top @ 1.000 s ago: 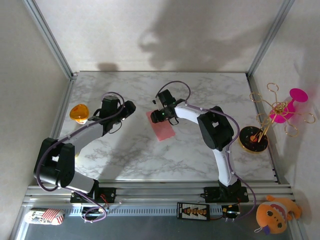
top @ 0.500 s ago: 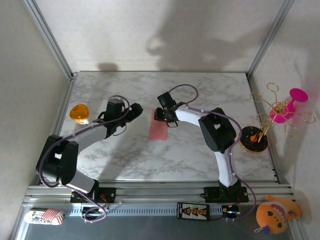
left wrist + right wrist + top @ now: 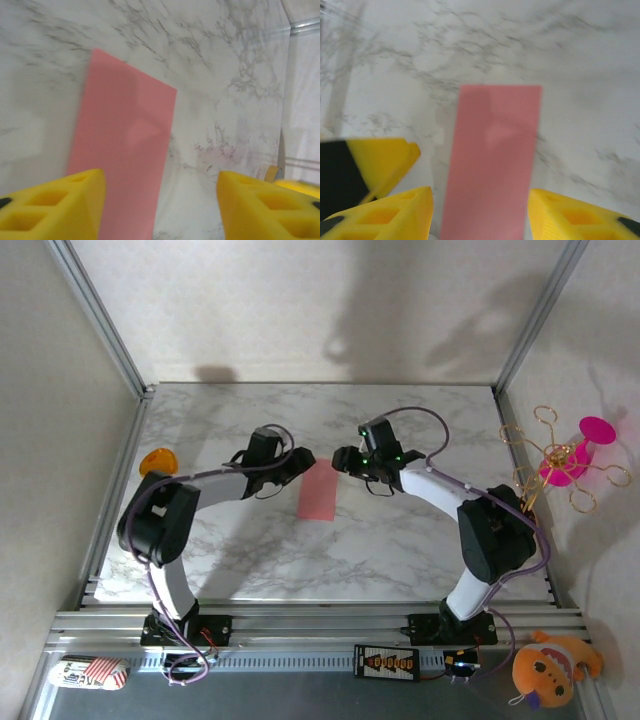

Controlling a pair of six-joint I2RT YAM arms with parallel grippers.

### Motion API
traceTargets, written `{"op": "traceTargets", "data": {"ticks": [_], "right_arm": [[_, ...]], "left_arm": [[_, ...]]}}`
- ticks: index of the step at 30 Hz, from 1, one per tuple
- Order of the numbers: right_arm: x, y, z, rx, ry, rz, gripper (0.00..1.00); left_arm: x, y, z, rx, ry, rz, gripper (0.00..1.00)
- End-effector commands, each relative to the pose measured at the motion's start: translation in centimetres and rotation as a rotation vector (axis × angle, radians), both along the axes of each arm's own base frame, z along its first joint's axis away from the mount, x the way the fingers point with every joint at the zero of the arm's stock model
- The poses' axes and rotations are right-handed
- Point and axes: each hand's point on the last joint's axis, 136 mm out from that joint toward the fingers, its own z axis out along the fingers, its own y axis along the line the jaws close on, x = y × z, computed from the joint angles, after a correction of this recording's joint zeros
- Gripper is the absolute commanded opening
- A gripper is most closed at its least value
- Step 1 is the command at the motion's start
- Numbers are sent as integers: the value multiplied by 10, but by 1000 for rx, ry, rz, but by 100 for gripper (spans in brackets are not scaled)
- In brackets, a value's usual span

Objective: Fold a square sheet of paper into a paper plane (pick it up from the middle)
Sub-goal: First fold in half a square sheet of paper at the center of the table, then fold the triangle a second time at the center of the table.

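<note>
The square sheet of paper (image 3: 318, 492) lies flat on the marble counter (image 3: 400, 550), a little left of the middle of the top view. It has the form of a long narrow salmon-pink rectangle, with its long side going from the top toward the bottom of the frame and a little tilted. No plane shape is seen in it yet.

The left gripper (image 3: 303, 462) is just beside the upper left corner of the paper, and the right gripper (image 3: 338, 458) is just beside the upper right corner. The two point at each other across the upper end of the sheet.

In the left wrist view the yellow fingers (image 3: 55, 205) stand wide apart at the bottom of the frame. The paper lies on the counter beyond them, and they hold nothing. In the right wrist view the fingers (image 3: 580, 215) also stand apart with nothing between them but the paper lying below. It is not clear if any finger touches the sheet.

An orange round disc (image 3: 155, 460) rests near the left edge of the counter, well apart from the paper.
</note>
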Motion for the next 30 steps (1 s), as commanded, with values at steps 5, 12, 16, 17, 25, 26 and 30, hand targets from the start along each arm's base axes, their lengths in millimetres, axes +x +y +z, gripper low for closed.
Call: {"op": "traceTargets", "data": {"ticks": [5, 12, 16, 17, 25, 26, 30], "right_arm": [[-31, -10, -26, 42, 139, -15, 55], [-51, -8, -39, 117, 267, -62, 52], [-58, -8, -43, 136, 315, -82, 50], [-60, -7, -44, 137, 327, -81, 50], [-80, 7, -60, 145, 422, -49, 47], [-81, 8, -63, 141, 432, -44, 47], [-89, 13, -69, 134, 458, -23, 46]], "left_arm": [[14, -25, -29, 30, 65, -55, 48], [14, -7, -56, 35, 114, 106, 42], [-1, 2, -67, 29, 147, 184, 39], [-5, 5, -71, 35, 156, 202, 38], [-23, 11, -78, 49, 181, 271, 37], [-23, 11, -79, 49, 183, 271, 37], [-25, 10, -83, 54, 192, 270, 36]]}}
